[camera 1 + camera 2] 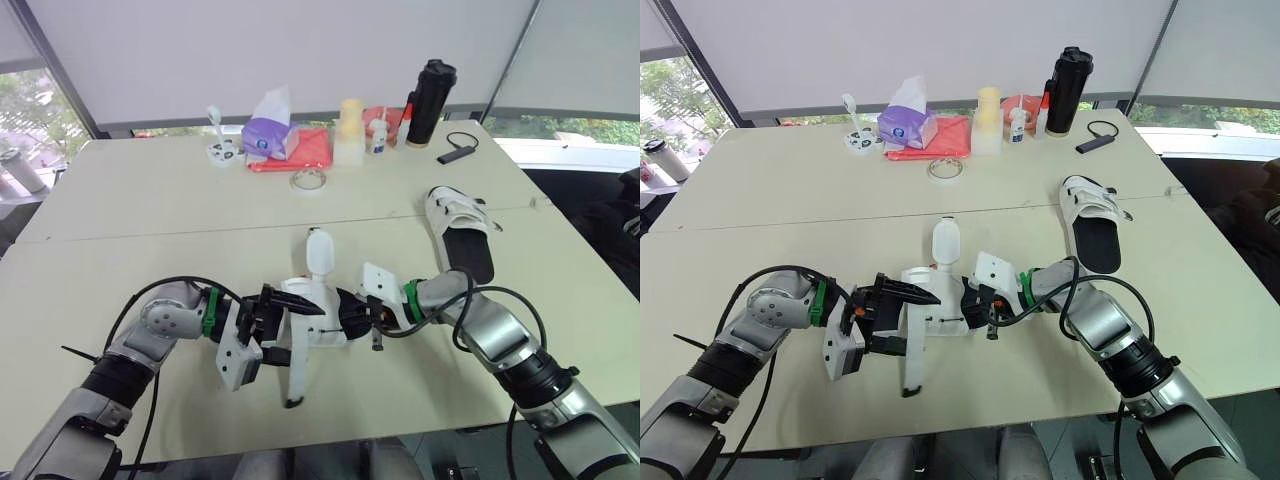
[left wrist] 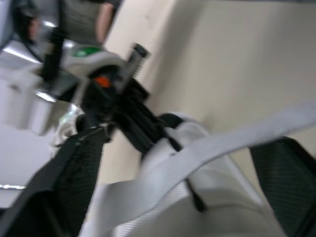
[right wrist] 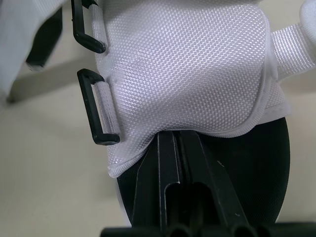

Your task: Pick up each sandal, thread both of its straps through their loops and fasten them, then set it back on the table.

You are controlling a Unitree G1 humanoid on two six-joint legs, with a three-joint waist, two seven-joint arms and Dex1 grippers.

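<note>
Loose strap (image 2: 237, 136) crossing wide-spread left claw (image 2: 185, 148), right claw (image 3: 175, 138) clamped on white sandal (image 3: 187, 69)

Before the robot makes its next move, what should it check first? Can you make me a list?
1. Right gripper jaws shut on the sandal, at its white flap: ok.
2. Strap lying between the left gripper jaws: ok.
3. Left jaws closed on that strap: not ok, they stand open.
4. Strap through the black loops: not ok, the loops are empty.
5. Other sandal apart from the arms on the table: ok.
6. Other sandal's straps fastened: cannot tell.
</note>
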